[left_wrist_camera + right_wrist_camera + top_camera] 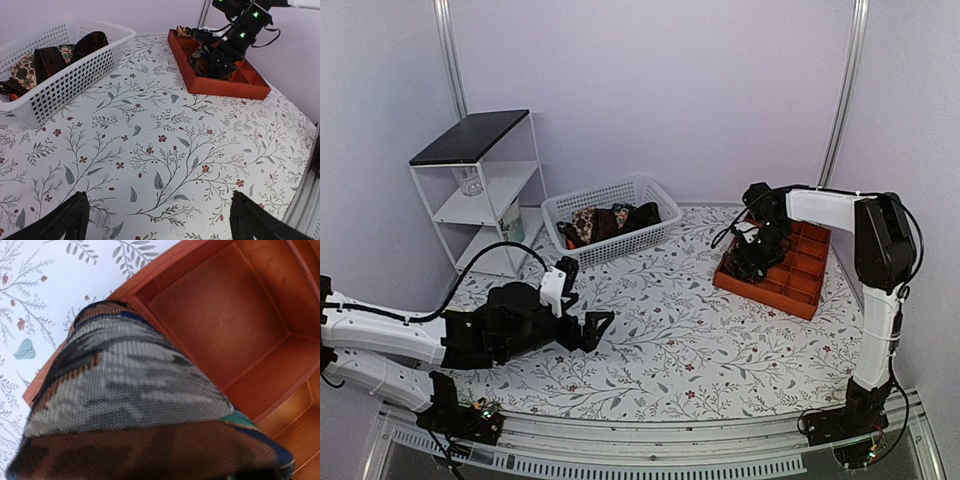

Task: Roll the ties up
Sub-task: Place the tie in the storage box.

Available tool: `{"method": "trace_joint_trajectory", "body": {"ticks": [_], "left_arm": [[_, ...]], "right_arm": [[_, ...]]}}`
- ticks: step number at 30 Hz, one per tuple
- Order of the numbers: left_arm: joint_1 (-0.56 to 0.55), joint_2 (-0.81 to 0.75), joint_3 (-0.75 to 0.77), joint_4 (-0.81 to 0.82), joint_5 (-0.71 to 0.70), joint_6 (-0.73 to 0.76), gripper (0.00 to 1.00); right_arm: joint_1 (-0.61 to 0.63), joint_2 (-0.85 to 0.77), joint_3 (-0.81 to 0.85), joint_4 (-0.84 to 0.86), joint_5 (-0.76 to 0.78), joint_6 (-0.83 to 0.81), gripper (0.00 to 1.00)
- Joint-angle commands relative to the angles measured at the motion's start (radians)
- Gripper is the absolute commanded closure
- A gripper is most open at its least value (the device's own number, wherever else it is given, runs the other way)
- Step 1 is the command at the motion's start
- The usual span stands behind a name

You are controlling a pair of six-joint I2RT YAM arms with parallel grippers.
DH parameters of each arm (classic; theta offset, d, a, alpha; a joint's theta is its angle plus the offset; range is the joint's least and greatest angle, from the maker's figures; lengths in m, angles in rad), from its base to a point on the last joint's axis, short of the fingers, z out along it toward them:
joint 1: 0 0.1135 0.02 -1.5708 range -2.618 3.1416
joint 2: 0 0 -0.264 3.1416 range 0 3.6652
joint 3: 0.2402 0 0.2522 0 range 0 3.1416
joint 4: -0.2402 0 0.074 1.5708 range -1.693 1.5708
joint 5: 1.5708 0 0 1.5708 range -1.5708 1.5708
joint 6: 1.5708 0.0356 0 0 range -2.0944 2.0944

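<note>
2 arms, 1 white basket (620, 240), 1 red tray (775, 290), 1 shelf rack (480, 190) upper left. Left gripper (592, 332) is lower left in the top view, well above the floral table (700, 350), jaws spread wide, nothing between them. Right gripper (752, 262) is at right, down at the tray's left end. Its jaws are opening, and 1 rolled tie (125, 385) in a corner compartment fills the wrist view. Loose ties (47, 61) in basket, upper centre: at least 3, exact count unclear.
</note>
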Motion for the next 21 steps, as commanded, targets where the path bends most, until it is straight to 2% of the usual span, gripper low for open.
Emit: {"method": "trace_joint_trajectory", "body": {"ticks": [1,8,10,21], "left_arm": [[0.012,0.021,0.024,0.015,0.008,0.014,0.02],[0.013,0.067,0.035,0.039,0.038,0.015,0.02],[0.014,0.08,0.043,0.039,0.042,0.015,0.02],[0.013,0.113,0.065,0.043,0.06,0.017,0.02]], "right_arm": [[0.018,-0.057,-0.055,-0.048,-0.074,0.003,0.19],[0.018,-0.114,-0.102,-0.021,-0.075,0.018,0.1],[0.018,-0.124,-0.115,-0.003,-0.078,0.022,0.01],[0.018,-0.237,-0.157,0.075,-0.088,0.077,0.0]]}}
